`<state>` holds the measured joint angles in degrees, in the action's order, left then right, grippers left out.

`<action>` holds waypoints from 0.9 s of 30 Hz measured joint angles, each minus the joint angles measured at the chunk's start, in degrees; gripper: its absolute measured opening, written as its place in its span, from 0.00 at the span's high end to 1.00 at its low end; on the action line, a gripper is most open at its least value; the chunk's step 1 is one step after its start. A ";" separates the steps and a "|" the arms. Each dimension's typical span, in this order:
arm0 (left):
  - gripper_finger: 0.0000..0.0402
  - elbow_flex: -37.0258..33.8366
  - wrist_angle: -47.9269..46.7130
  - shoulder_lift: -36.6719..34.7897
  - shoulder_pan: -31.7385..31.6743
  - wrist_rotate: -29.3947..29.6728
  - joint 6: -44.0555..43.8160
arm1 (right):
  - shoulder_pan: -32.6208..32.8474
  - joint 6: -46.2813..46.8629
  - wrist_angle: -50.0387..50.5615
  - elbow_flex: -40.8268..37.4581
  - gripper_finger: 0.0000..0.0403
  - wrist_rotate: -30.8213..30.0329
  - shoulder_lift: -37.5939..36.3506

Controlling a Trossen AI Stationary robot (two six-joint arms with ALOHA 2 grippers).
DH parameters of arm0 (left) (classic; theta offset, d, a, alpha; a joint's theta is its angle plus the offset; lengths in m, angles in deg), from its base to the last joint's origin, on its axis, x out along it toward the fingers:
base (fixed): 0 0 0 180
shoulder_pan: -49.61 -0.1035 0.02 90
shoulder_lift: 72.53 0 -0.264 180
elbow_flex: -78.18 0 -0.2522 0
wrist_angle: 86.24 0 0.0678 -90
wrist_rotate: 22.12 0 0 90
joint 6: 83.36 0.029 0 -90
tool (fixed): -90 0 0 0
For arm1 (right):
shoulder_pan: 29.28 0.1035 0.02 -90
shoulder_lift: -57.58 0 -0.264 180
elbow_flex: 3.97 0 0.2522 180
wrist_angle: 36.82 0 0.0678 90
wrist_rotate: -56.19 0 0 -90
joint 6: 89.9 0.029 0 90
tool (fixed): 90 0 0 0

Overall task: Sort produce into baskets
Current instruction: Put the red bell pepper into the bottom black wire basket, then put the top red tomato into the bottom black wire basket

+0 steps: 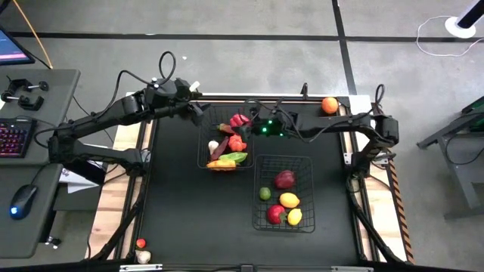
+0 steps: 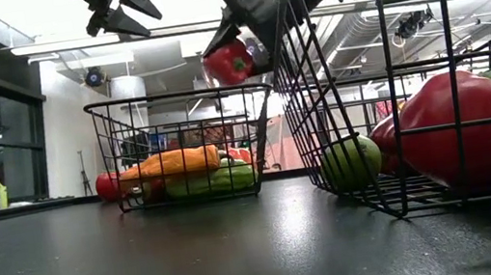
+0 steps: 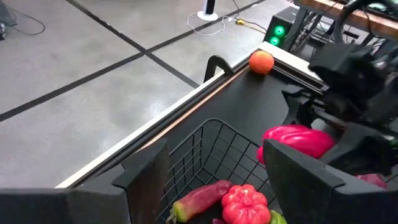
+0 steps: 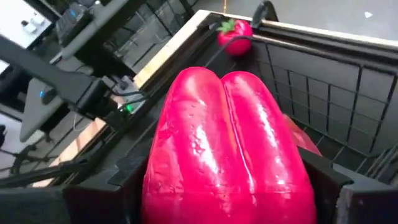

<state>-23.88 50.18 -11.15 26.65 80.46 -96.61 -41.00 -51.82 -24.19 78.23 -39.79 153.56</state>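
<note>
Nearest the camera: a red bell pepper (image 4: 227, 149) fills the right wrist view, clamped between the fingers of the right pincer (image 1: 243, 121).
Where the pepper is: held in the air over the rear part of the vegetable basket (image 1: 206, 162), the landmark here; the low view shows it above that basket's rim, not yet let go.
Vegetable basket contents: a red tomato (image 3: 246, 203), a long red-green chilli (image 3: 200, 198), an orange piece (image 2: 171, 161), a green piece (image 1: 237, 157) and a small white one (image 1: 213, 146).
Fruit basket (image 1: 306, 162): just beside the vegetable basket, nearer the front of the worktop (image 1: 189, 211); it holds a dark red fruit (image 1: 284, 179), a green one (image 1: 265, 193), two yellow ones and a red one.
Left pincer (image 1: 198, 108): hanging at the vegetable basket's rear left corner, fingers spread apart, holding nothing.
Left outside: an orange (image 1: 329, 105) at the worktop's rear right edge, well apart from the vegetable basket; two small pieces, red (image 1: 141, 242) and white (image 1: 144, 257), at the front left corner; a red piece just outside the vegetable basket's rear left corner.
Progress: most produce appears sorted; I judge the pepper's release and four stray pieces remain.
</note>
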 joint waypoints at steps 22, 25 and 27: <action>0.38 0.00 -0.12 -0.16 0.00 0.00 0.28 | -1.12 3.67 -3.86 0.00 0.05 5.73 2.25; 0.38 1.10 -1.66 0.20 -0.81 -0.27 -3.33 | -2.40 3.38 -5.11 0.00 0.05 6.96 1.94; 0.38 5.55 -8.43 2.26 -4.12 -1.03 -5.06 | -3.73 3.02 -6.02 0.20 0.05 8.68 1.62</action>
<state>-18.33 41.75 -8.89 22.53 79.43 -101.67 -44.72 -48.80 -30.21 78.43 -31.11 155.18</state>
